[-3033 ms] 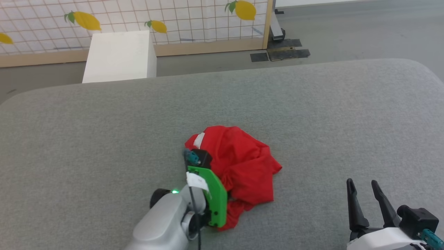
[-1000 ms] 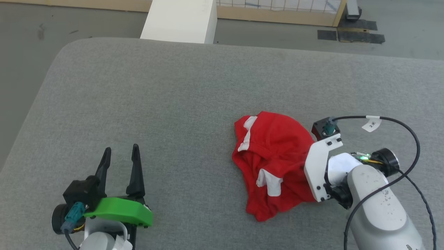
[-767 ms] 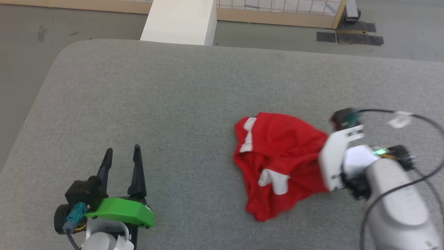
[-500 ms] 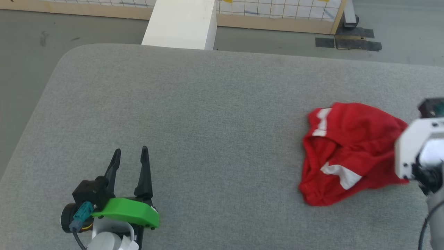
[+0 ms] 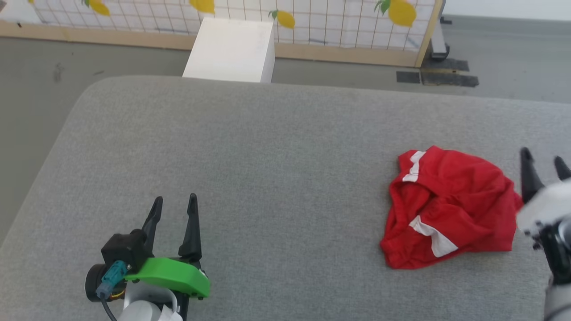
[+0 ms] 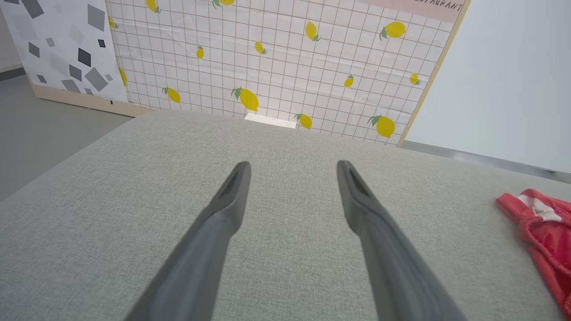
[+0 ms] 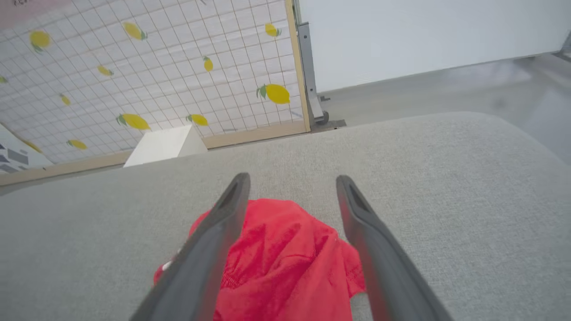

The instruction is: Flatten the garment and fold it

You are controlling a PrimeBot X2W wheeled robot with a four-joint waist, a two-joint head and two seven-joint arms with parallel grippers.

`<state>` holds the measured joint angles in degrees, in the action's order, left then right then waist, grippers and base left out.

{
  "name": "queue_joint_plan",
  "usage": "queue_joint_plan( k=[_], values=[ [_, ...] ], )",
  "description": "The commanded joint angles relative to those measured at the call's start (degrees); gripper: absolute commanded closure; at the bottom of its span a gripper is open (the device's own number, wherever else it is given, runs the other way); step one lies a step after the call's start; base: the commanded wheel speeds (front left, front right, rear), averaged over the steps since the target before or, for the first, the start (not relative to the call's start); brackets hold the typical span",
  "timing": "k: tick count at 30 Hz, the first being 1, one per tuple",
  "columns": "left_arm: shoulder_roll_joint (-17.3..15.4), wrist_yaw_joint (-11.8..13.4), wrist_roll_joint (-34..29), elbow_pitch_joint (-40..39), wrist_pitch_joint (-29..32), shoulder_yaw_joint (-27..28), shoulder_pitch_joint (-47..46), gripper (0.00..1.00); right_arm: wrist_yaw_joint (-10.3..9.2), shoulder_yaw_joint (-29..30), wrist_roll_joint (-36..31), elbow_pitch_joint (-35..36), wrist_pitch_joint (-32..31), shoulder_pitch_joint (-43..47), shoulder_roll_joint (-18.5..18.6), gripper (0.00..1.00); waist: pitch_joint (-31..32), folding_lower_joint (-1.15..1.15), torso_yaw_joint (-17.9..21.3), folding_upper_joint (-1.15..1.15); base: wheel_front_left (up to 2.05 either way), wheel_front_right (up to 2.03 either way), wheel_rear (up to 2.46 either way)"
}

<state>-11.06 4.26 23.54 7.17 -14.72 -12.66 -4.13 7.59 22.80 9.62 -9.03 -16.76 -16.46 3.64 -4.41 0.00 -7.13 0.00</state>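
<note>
The red garment (image 5: pixel 450 205) lies crumpled in a heap with white trim patches on the grey padded table (image 5: pixel 267 156), at the right of the head view. My right gripper (image 5: pixel 542 165) stands open just right of the heap, not touching it. In the right wrist view the garment (image 7: pixel 285 263) lies below and between the open fingers (image 7: pixel 357 209), and nothing is held. Far from the cloth, my left gripper (image 5: pixel 174 205) is open at the lower left. The left wrist view shows the garment (image 6: pixel 542 223) at its right edge.
A white box (image 5: pixel 232 49) stands on the floor beyond the table's far edge. Behind it is a lemon-print grid panel (image 5: pixel 312 18) with a wooden frame. The table's left edge curves down near my left gripper. Wide bare surface lies between the two grippers.
The right gripper has let go of the garment and drawn back to the right, fingers now open and pointing forward. The heap has settled on the table. The head camera has also shifted.
</note>
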Motion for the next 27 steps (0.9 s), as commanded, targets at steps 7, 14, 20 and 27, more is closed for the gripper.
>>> queue_joint_plan(
  k=[7, 14, 20, 27],
  values=[
    [1.44, -0.73, 2.28, 0.25, 0.33, -0.22, 0.41, 0.0, -0.1, -0.69, 7.9, 4.62, 8.61, 11.07, -0.74, 0.0, 1.64, 0.0, 3.19, 0.0, 0.0, 0.0, 0.0],
    [5.27, -4.04, 5.18, 2.62, 7.64, -5.79, -6.84, 0.0, -0.1, -1.83, 9.02, 4.7, 10.71, 14.04, -0.75, 0.0, 0.51, 0.0, 6.84, 0.0, 0.0, 0.0, 0.0],
    [7.71, -5.64, 8.21, 10.65, 25.85, -15.22, -19.79, 0.0, -0.1, -2.91, 10.09, 3.88, 10.87, 12.57, -0.76, 0.0, -1.99, 0.0, 11.48, 0.0, 0.0, 0.0, 0.0],
    [8.14, -5.6, 8.68, 17.82, 47.1, -27.33, -30.31, 0.0, -0.1, -3.68, 10.71, 2.16, 12.07, 11.14, -0.76, 0.0, -5.81, 0.0, 17.14, 0.0, 0.0, 0.0, 0.0]
  ],
)
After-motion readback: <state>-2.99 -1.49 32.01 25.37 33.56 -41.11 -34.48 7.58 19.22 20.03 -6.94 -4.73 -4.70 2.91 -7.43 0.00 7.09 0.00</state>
